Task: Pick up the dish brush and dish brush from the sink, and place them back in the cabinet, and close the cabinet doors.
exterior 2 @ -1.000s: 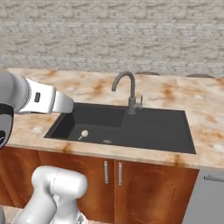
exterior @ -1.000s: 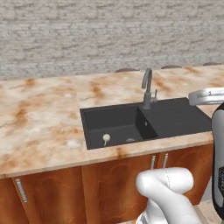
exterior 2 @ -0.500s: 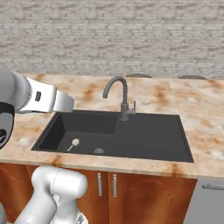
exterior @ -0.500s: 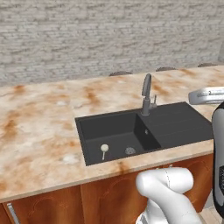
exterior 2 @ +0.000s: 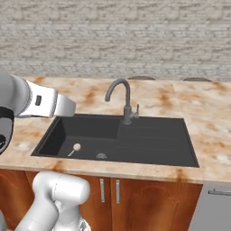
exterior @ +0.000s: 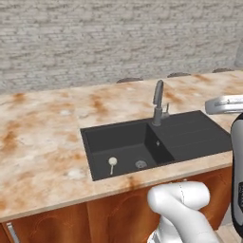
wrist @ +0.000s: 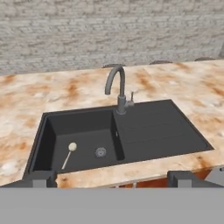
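1. The claw [wrist: 112,177] is seen in the hand view as 2 dark finger tips [wrist: 40,178] at the bottom edge, set wide apart with nothing held between them. It is kept above the front edge of the counter, well apart from the sink.

2. Beyond the claw, the sink [wrist: 175,131] is seen: 1 dark basin on the left and 1 ribbed drainboard on the right, with 1 grey gooseneck tap [wrist: 118,89] standing between them at the back.

3. On the basin floor 1 dish brush [wrist: 70,151] is lying, with a cream round head and a thin tan handle. It is placed just beside the round metal drain [wrist: 100,152], not touching it. The same brush is seen in the left base view [exterior: 112,163] and in the right base view [exterior 2: 75,148].

4. The second brush, the black one, cannot be made out; against the dark basin it cannot be told whether it is still in the sink.

5. The marbled counter [exterior: 42,137] is spread around the sink, with a grey brick wall [exterior 2: 117,40] behind it.

6. How far the task has gone cannot be told: one brush is seen in the sink and remains to be carried, but whether the black one also remains is not clear. The cabinet doors under the sink are shut.
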Robot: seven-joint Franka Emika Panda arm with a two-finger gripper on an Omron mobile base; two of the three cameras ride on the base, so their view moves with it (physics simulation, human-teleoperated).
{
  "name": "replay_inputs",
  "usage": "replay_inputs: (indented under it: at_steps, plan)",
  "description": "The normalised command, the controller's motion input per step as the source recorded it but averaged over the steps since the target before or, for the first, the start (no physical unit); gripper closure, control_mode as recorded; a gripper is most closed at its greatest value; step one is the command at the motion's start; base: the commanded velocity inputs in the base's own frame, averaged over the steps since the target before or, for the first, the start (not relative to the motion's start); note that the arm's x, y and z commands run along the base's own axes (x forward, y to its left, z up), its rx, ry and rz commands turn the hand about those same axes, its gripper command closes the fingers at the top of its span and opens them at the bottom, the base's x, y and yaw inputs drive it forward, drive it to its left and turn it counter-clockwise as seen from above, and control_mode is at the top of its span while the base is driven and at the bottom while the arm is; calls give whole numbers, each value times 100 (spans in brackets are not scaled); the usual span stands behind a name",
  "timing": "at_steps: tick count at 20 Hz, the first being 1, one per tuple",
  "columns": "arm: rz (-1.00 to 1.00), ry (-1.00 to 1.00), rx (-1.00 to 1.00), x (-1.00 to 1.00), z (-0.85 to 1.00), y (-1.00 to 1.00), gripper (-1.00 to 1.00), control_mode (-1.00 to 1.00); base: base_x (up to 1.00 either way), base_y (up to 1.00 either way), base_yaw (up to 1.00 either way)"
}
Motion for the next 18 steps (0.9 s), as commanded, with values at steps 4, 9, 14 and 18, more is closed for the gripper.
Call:
replay_inputs:
  at_steps: [4, 9, 14, 18]
  plan:
    - [0, 0, 0, 0, 0, 0, -100, 100, 39, 0, 24]
    - [0, 0, 0, 0, 0, 0, -100, 100, 41, 0, 21]
    - [0, 0, 0, 0, 0, 0, -100, 100, 38, 0, 1]
    - [0, 0, 0, 0, 0, 0, -100, 100, 38, 0, 0]
